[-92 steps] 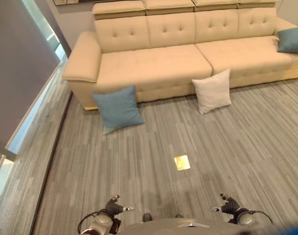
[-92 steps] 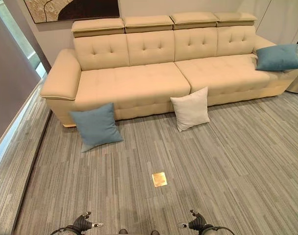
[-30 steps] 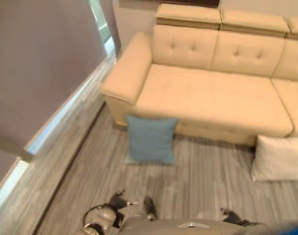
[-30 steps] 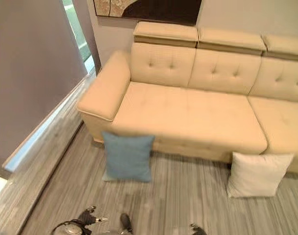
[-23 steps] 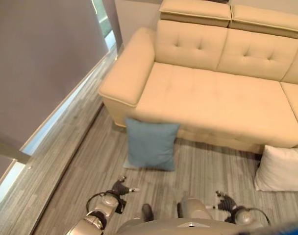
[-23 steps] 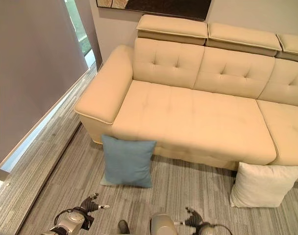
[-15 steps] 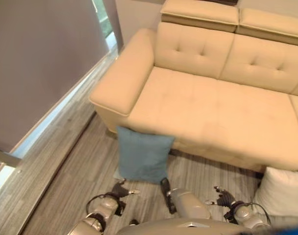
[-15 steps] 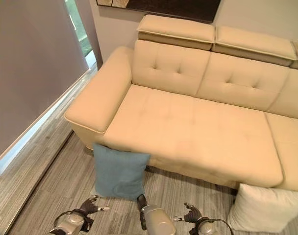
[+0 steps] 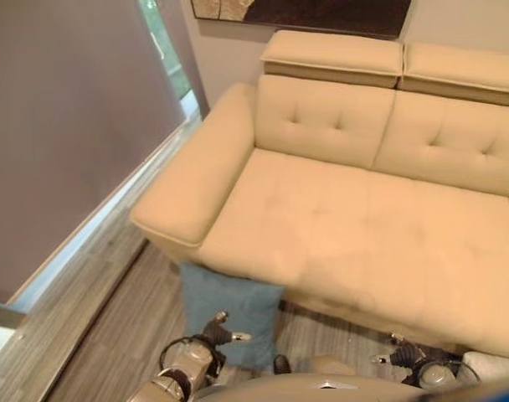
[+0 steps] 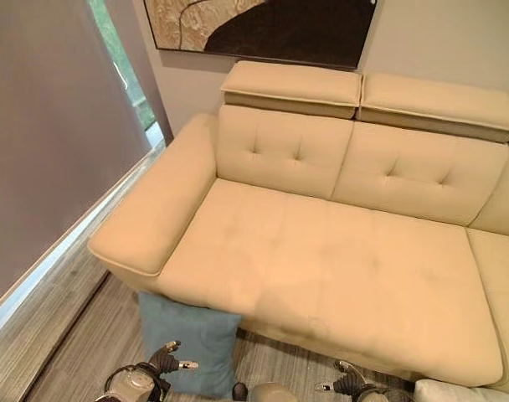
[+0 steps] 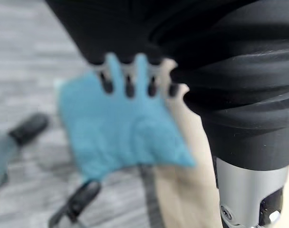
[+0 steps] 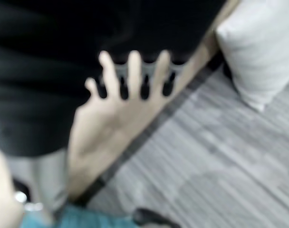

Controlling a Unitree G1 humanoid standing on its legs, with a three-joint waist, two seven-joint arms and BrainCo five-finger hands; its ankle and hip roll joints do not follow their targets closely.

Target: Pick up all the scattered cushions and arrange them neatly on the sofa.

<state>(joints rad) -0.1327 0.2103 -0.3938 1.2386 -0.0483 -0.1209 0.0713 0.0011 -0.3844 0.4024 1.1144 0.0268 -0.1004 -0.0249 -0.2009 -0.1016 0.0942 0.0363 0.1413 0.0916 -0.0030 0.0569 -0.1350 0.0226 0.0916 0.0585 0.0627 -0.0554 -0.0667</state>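
A blue cushion stands on the floor, leaning against the front of the beige sofa below its left armrest. My left hand hangs low just in front of that cushion, open and holding nothing; the left wrist view shows the blue cushion past its fingers. A white cushion peeks in at the bottom right, by the sofa's base. My right hand is open and empty, to the left of the white cushion. The sofa's seat is bare.
A grey wall panel and a window strip run along the left, with a band of lighter floor beside them. The left armrest juts out above the blue cushion. A dark painting hangs behind the sofa.
The camera has moved closer to the sofa's left end, so the blue cushion now sits at the lower edge and the white one at the bottom right corner. Both hands stay low and empty.
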